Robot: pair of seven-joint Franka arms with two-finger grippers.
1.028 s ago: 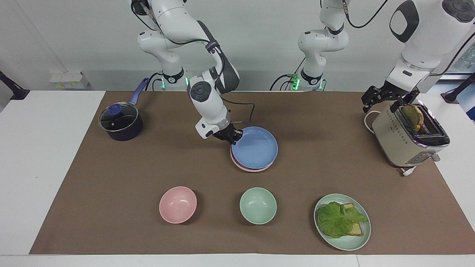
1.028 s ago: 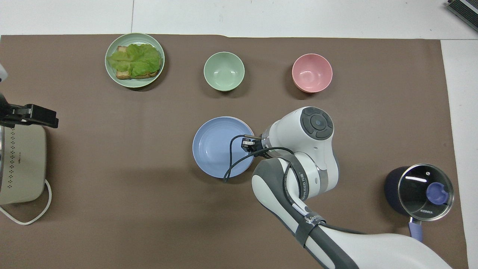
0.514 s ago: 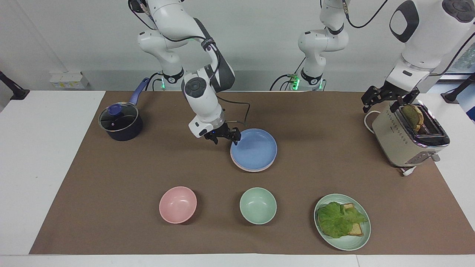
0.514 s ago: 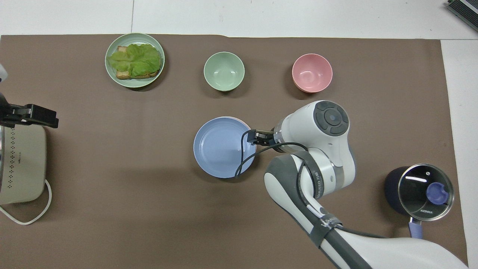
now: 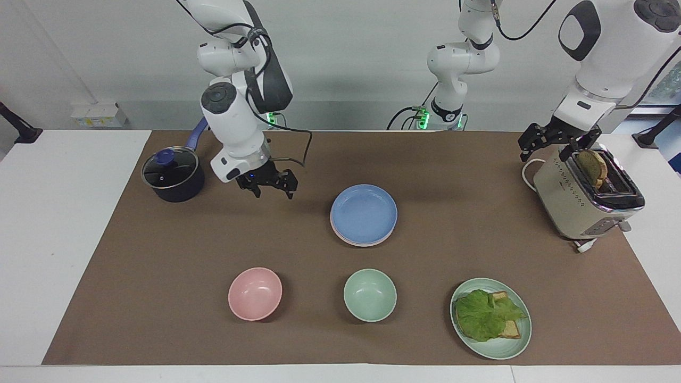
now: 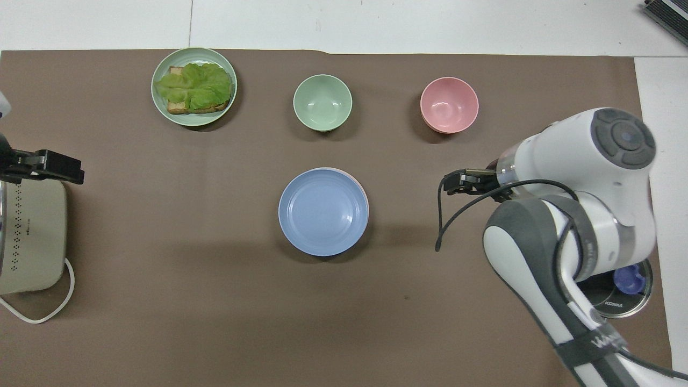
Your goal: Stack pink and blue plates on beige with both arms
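Observation:
The blue plate lies on top of a stack in the middle of the brown mat. A thin rim of the pink plate shows just under it. The beige plate is hidden beneath them. My right gripper hangs open and empty over bare mat, between the stack and the pot. My left gripper waits open and empty above the toaster, at the left arm's end of the table.
A dark pot with a glass lid stands at the right arm's end. Farther from the robots sit a pink bowl, a mint-green bowl and a green plate with lettuce and toast. The toaster holds a slice.
My right gripper opened, let go of the blue plate's rim and drew away toward the pot. The blue plate settled flat on the stack. The left arm stayed still.

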